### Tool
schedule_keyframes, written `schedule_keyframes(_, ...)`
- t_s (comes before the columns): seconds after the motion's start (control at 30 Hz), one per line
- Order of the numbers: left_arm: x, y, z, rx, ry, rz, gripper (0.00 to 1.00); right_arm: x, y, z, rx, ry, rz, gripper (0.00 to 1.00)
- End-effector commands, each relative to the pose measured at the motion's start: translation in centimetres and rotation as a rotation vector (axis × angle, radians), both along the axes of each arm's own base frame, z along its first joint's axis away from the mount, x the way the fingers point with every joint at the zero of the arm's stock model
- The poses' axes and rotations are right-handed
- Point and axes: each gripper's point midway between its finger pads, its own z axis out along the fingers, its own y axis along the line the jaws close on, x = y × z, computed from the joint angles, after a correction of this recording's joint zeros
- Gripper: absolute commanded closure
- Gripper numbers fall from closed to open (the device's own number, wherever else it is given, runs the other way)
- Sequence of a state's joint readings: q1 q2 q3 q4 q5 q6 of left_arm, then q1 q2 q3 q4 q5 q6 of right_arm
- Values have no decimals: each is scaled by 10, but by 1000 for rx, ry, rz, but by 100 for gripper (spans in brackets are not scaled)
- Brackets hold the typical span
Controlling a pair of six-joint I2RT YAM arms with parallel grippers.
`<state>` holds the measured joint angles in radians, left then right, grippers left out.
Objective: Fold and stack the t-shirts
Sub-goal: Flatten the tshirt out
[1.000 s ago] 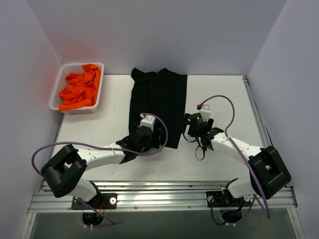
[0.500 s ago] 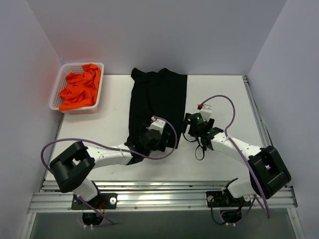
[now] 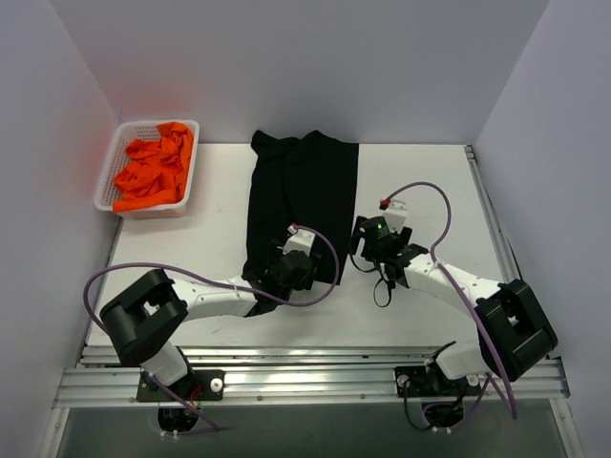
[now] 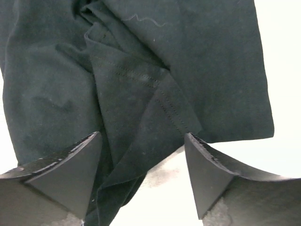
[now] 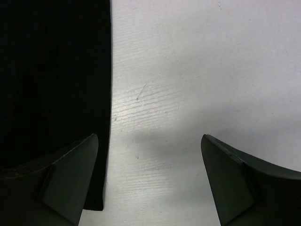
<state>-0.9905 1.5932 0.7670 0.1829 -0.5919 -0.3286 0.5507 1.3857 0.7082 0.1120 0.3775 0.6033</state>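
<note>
The black t-shirt (image 3: 304, 196) lies flat on the table, folded into a long strip running from far to near. My left gripper (image 3: 291, 270) is open over its near hem. In the left wrist view the fingers straddle a folded-over corner of the black cloth (image 4: 141, 108), and the gripper (image 4: 142, 135) holds nothing. My right gripper (image 3: 368, 232) is open just right of the shirt's right edge. In the right wrist view the gripper (image 5: 149, 136) is over bare table, with the shirt's straight edge (image 5: 51, 70) by the left finger. The orange t-shirts (image 3: 153, 167) lie crumpled in the basket.
The white mesh basket (image 3: 107, 170) stands at the far left corner of the table. Walls close in the left, far and right sides. A metal rail (image 3: 305, 382) runs along the near edge by the arm bases.
My left gripper has moved right along the shirt's near hem and stayed open. The right arm and the shirt have not visibly moved.
</note>
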Motion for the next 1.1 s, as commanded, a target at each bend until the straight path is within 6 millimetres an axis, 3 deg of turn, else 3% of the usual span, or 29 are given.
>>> schedule_keyframes(0.0, 8, -3, 1, 11, -14, 35, 21, -2, -7, -2, -24, 3, -37, 13)
schedule_keyframes(0.13, 10, -6, -3, 14, -5, 43, 27, -1, -8, -3, -28, 5, -41, 13)
schedule_keyframes(0.3, 11, -6, -8, 19, 1, 47, 44, -1, -9, -4, -34, 8, -44, 14)
schedule_keyframes(0.4, 11, -4, -6, 14, -2, 56, 68, -2, -8, -4, -35, 11, -41, 17)
schedule_keyframes(0.43, 11, -4, -4, 10, -5, 58, 86, -2, -7, -4, -28, 11, -38, 18)
schedule_keyframes(0.5, 12, -2, 0, 3, -11, 74, 98, -5, -2, -2, 1, 15, -19, 23)
schedule_keyframes(0.8, 10, 4, 28, -67, -54, 91, 98, -34, 28, 11, 94, 2, 56, 26)
schedule_keyframes(1.07, 6, 12, 35, -86, -65, 107, 98, -53, 55, -25, 143, 64, 72, 27)
